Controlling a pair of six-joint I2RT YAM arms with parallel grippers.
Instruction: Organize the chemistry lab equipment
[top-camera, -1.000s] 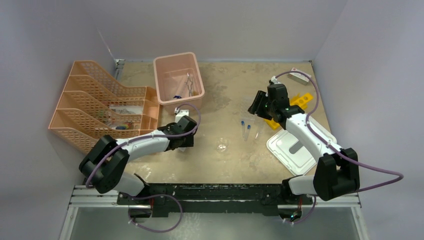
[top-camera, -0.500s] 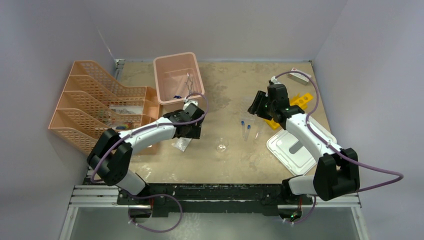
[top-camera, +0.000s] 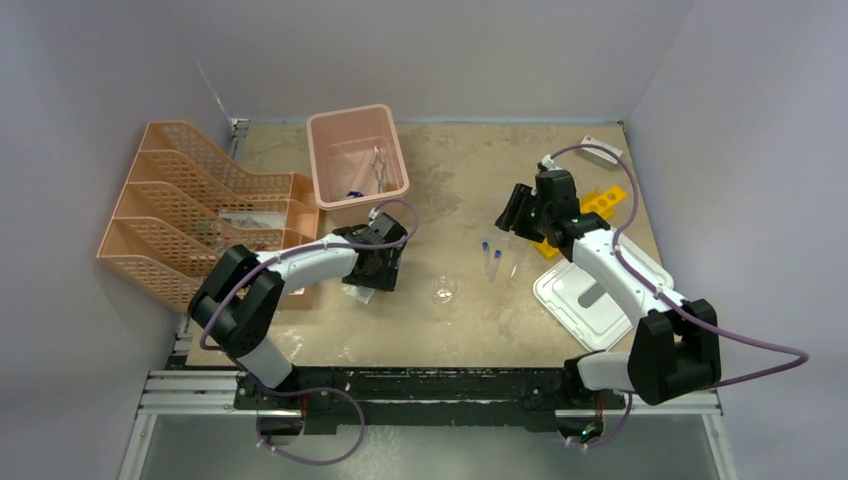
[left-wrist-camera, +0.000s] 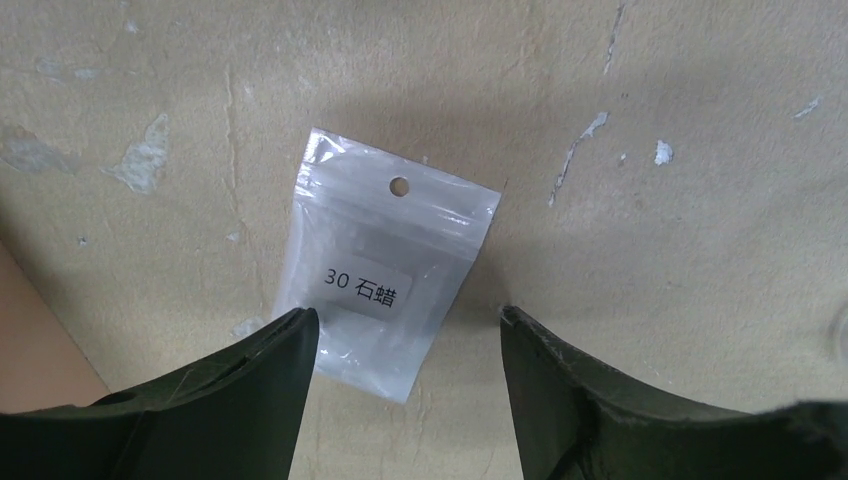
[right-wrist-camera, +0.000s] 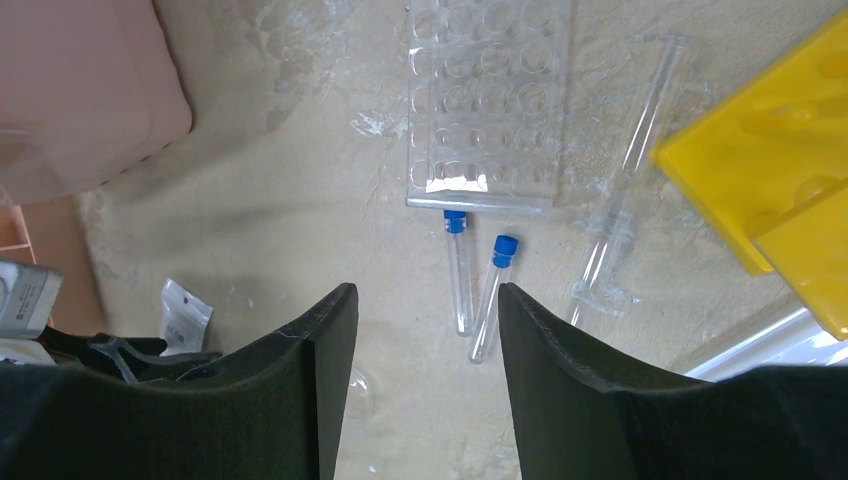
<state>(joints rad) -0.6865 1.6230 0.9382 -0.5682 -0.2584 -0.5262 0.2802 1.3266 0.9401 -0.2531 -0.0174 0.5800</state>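
Small clear zip bag (left-wrist-camera: 385, 290) lying flat on the table (left-wrist-camera: 650, 230), white label on it printed "30 石蜡", no other readable text anywhere

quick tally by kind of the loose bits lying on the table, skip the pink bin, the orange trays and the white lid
blue-capped tubes: 2
clear rack: 1
yellow rack: 1
clear dropper: 1
small beaker: 1
plastic bag: 1
small box: 1
total: 8
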